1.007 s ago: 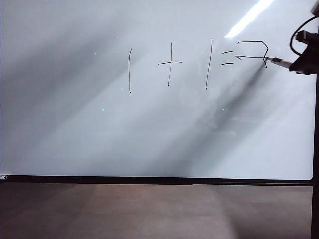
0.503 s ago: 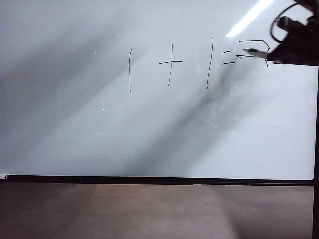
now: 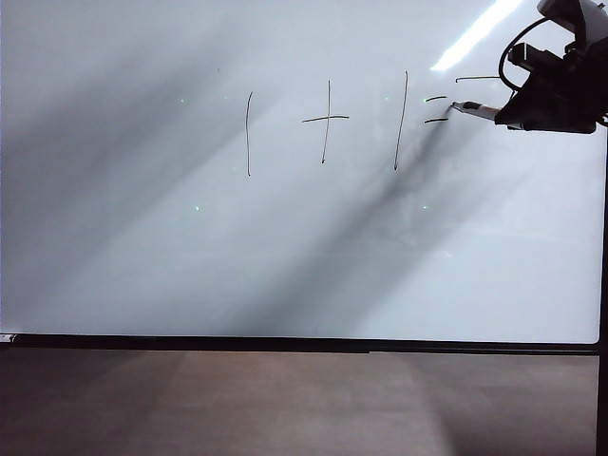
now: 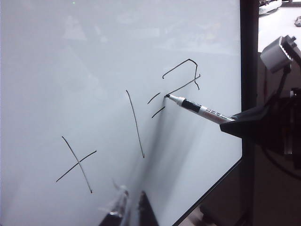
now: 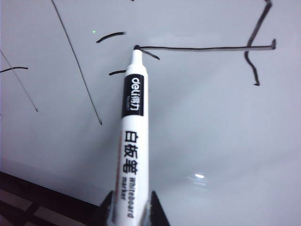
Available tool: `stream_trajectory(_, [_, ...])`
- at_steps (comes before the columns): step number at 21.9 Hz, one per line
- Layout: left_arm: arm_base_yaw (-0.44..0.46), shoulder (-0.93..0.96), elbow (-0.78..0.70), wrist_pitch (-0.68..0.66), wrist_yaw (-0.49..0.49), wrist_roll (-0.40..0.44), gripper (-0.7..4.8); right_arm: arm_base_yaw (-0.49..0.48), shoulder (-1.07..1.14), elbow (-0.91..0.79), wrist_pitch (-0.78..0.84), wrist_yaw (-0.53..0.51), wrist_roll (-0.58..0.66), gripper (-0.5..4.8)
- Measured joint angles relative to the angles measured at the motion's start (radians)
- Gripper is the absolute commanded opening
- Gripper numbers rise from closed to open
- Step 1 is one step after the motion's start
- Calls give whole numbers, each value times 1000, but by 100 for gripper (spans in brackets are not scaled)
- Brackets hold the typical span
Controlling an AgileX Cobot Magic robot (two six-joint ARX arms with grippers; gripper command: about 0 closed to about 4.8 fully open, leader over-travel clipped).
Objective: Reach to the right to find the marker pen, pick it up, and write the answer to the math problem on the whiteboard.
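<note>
The right hand (image 5: 128, 214) is clamped on the marker pen (image 5: 130, 141), its two fingers pinching the rear of the white barrel, and in the exterior view it sits at the upper right of the whiteboard (image 3: 142, 266), just right of the writing. The pen's dark tip rests on the board at the near end of a long stroke of the answer (image 4: 183, 75), right beside the two equals dashes of the math problem (image 3: 328, 123). The angular figure two already shows a top bar, a corner down its far side and this long bar running back toward the dashes, so the writing step looks close to finished; whether the figure counts as complete is hard to judge. The left hand (image 4: 126, 212) is held up in front of the board, well apart from the pen; only its fingertips show at the edge of its own wrist view, a narrow gap between them with nothing held, and I cannot tell more than that. The next move likely calls for drawing a stroke downward from the bar's near end, the tip kept on the glossy surface, without dragging a stray line into the dashes, keeping the pinch firm so the barrel does not twist.
</note>
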Motion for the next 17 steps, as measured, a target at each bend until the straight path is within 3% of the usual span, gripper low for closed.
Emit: stream_trajectory(17, [0, 0, 0, 0, 1, 0, 28, 0, 29, 0, 4, 0, -4, -6])
